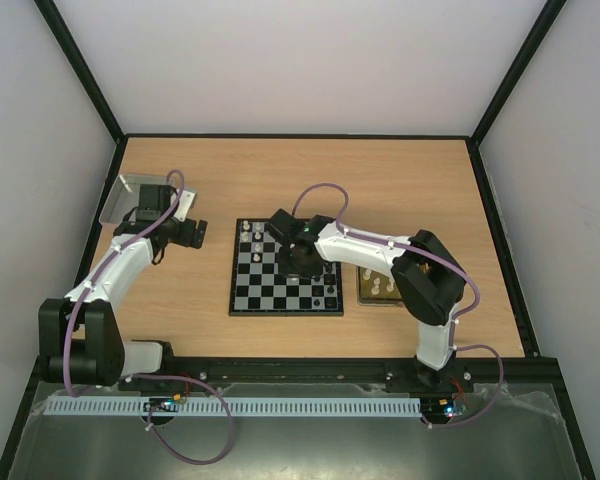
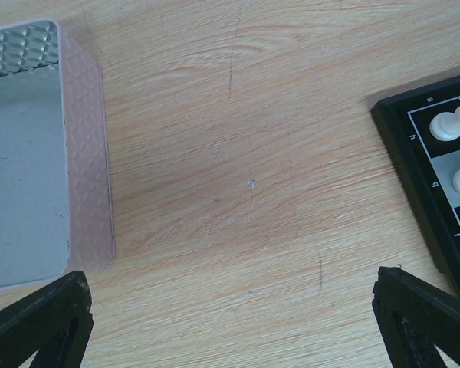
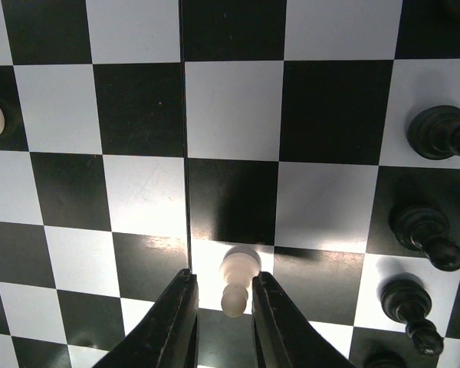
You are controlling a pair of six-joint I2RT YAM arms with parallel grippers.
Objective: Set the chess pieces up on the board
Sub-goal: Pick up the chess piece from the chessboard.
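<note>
Grey tray (image 2: 31,153) left, board (image 2: 437,176) corner right.

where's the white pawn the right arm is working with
In the right wrist view the white pawn sits between the right gripper fingers, low over the board, with black pieces off to its right.

Top external view high behind the arm bases, looking down over the whole worktop (image 1: 400,170), left wrist view low over bare wood, board (image 2: 433,180) corner at 3 o'clock, right wrist view very close above board squares, board shared by all three
</note>
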